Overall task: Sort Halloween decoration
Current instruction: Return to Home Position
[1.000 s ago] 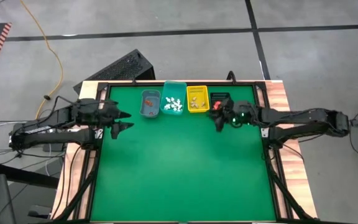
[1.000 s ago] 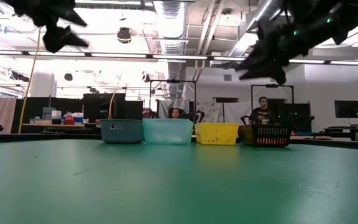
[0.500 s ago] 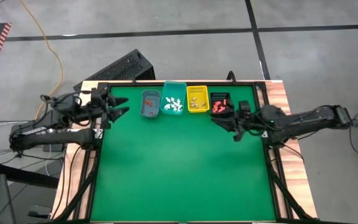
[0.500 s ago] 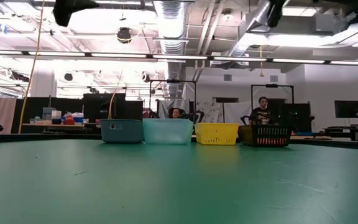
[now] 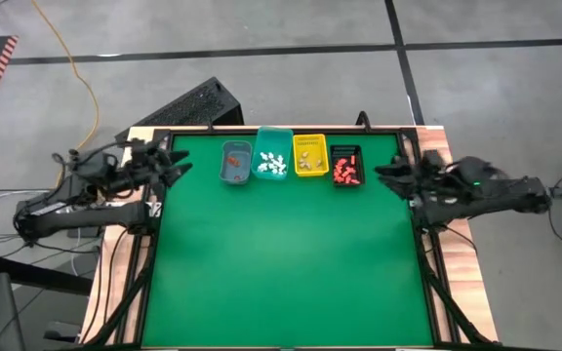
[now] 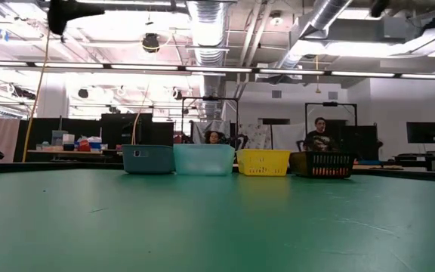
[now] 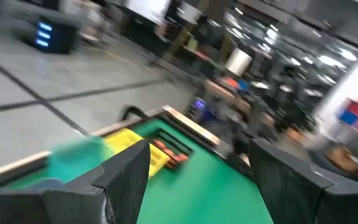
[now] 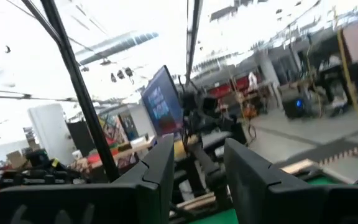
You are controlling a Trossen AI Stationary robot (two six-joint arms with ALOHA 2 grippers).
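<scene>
High view: we log four bins in a row at the far edge of the surface [image 5: 281, 263]. The Halloween decoration [image 5: 344, 173] sits inside them: an orange bit in the blue bin [image 5: 225, 174], white pieces [image 5: 273, 165] in the teal bin [image 5: 273, 136], tan pieces [image 5: 306, 156] in the yellow bin [image 5: 309, 139], an orange-red heap in the black bin [image 5: 345, 149]. Nothing shows loose, so we judge sorting done, parking left. The left gripper [image 5: 171, 164] hangs at the left edge, the right gripper [image 5: 386, 174] at the right edge. The pieces are too small to read long axis or heading. Low view: same row, orange-red behind black lattice. Left wrist view: jaws apart, empty. Right wrist view: jaws apart, empty.
</scene>
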